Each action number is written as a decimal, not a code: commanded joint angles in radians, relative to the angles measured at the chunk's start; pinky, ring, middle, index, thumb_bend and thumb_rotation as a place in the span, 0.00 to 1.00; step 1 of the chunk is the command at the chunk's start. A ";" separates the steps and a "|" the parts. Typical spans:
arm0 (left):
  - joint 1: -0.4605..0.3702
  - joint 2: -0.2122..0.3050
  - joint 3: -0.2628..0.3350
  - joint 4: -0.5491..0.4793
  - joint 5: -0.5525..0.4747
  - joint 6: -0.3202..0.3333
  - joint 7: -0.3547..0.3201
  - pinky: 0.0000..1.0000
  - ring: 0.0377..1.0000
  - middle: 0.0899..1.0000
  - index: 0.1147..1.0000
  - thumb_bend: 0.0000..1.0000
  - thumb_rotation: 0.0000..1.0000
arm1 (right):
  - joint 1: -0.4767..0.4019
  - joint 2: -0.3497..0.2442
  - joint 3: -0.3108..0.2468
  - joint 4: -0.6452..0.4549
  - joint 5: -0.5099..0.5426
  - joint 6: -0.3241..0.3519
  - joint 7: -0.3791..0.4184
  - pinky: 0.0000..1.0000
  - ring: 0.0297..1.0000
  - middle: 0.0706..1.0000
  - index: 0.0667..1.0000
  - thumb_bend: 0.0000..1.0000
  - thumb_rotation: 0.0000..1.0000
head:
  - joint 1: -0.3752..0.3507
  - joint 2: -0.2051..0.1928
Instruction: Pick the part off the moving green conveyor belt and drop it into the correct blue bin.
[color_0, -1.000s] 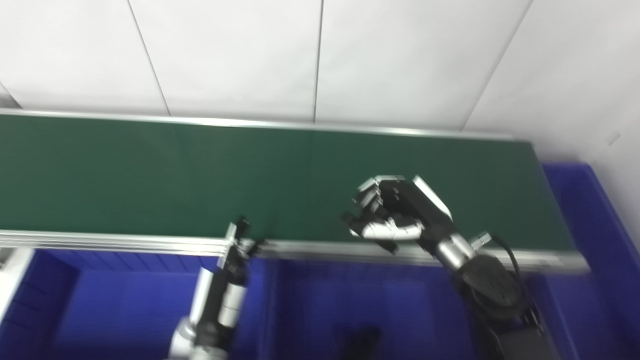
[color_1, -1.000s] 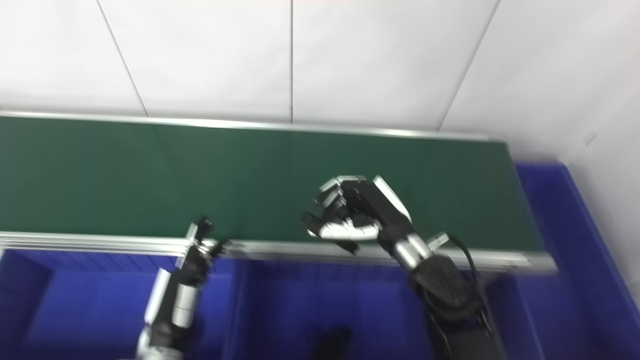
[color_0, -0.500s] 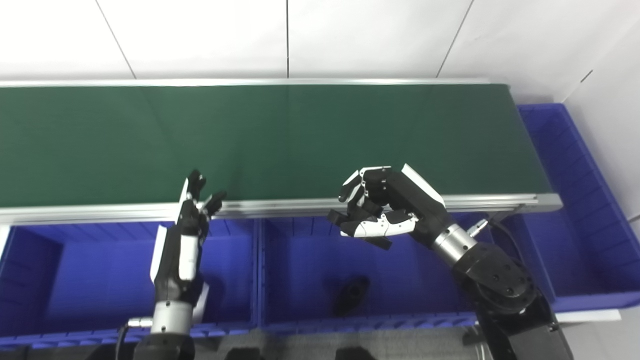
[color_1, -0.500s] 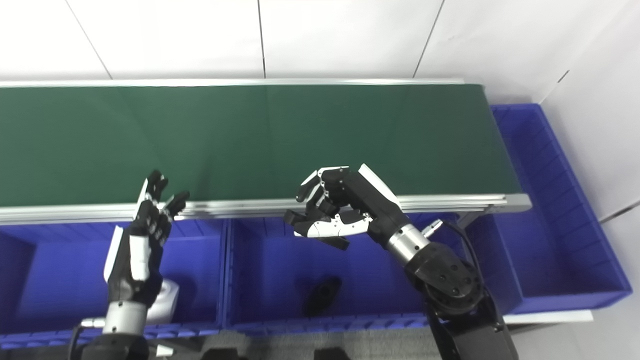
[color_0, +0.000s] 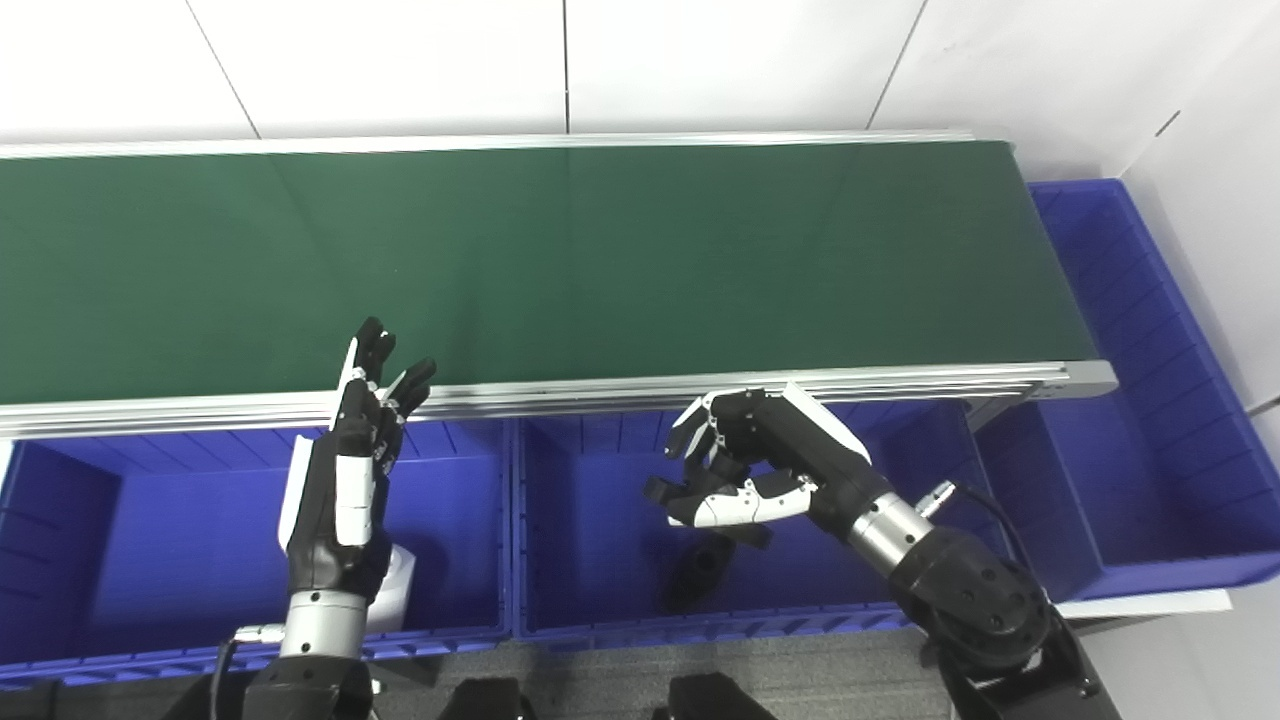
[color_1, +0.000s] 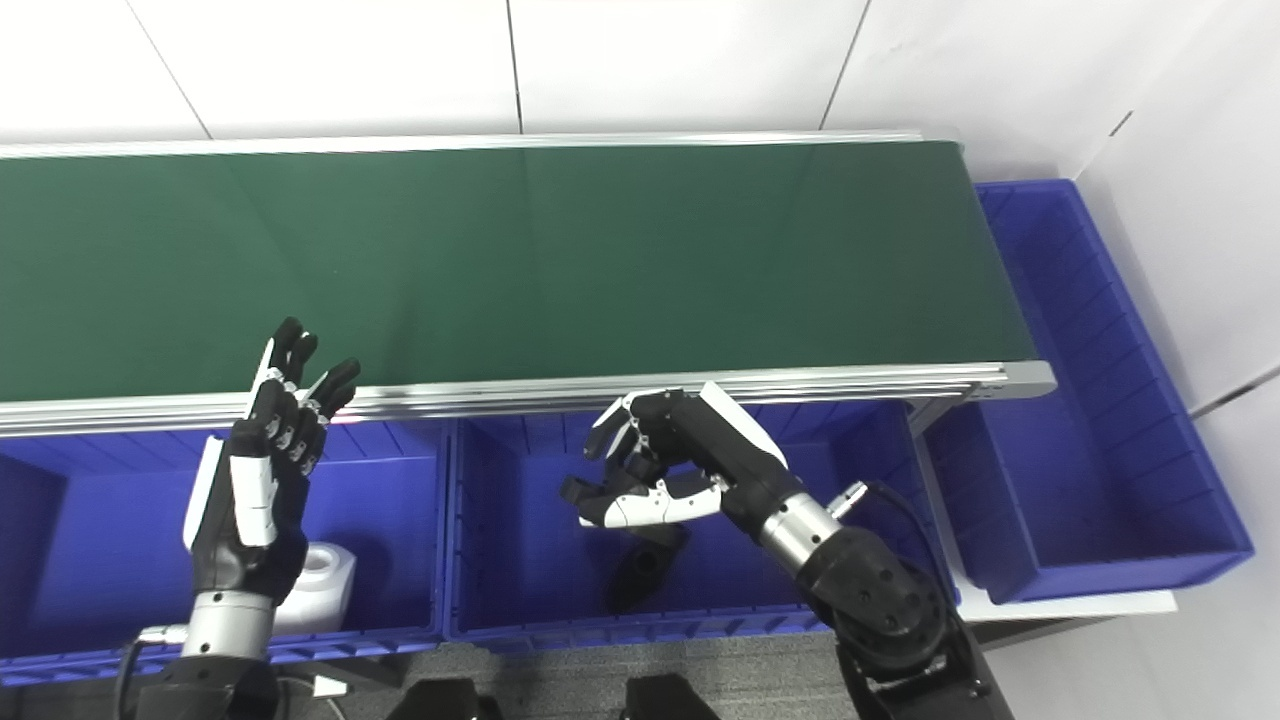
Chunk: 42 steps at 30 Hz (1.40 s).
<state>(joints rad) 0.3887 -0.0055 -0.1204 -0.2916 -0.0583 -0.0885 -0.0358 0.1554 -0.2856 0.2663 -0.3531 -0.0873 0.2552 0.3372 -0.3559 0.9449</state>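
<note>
The green conveyor belt (color_0: 600, 260) carries no part in view. My right hand (color_0: 750, 470) hovers over the middle blue bin (color_0: 590, 500), fingers loosely curled and thumb out, with a black part held in it. A black part (color_0: 697, 577) lies on that bin's floor just below the hand. My left hand (color_0: 350, 470) is open, fingers straight and pointing up, over the left blue bin (color_0: 150, 520). A white part (color_1: 320, 585) lies in the left bin, partly hidden behind the left forearm.
A third blue bin (color_0: 1150, 400) stands at the belt's right end and holds nothing I can see. The belt's aluminium front rail (color_0: 800, 380) runs just above the bins. A white wall stands behind the belt.
The camera has tilted down, bringing the bins into view. My right hand has come back off the belt's front edge and lowered over the middle bin. The left hand has hardly moved.
</note>
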 joint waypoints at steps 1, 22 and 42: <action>0.004 0.008 0.002 -0.031 0.012 -0.012 -0.008 0.88 0.87 1.00 1.00 0.66 1.00 | -0.009 -0.010 -0.004 0.002 -0.080 -0.111 -0.052 0.18 0.21 0.27 0.45 0.50 0.14 | 0.000 -0.001; 0.020 0.005 -0.005 -0.055 0.016 0.016 -0.007 0.90 0.86 1.00 1.00 0.66 0.99 | -0.051 -0.105 0.066 0.128 -0.731 -0.382 -0.186 0.58 0.65 0.72 0.75 0.99 0.56 | 0.023 -0.004; 0.024 -0.020 -0.013 -0.040 0.033 0.002 -0.001 0.87 0.85 0.99 1.00 0.65 1.00 | -0.016 -0.109 0.041 0.065 -0.655 -0.404 -0.147 0.65 0.72 0.75 0.79 1.00 0.73 | 0.054 -0.025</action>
<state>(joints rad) 0.4092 -0.0192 -0.1296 -0.3158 -0.0365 -0.0564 -0.0362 0.1306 -0.3889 0.3196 -0.2310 -0.7759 -0.1323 0.1923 -0.3053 0.9219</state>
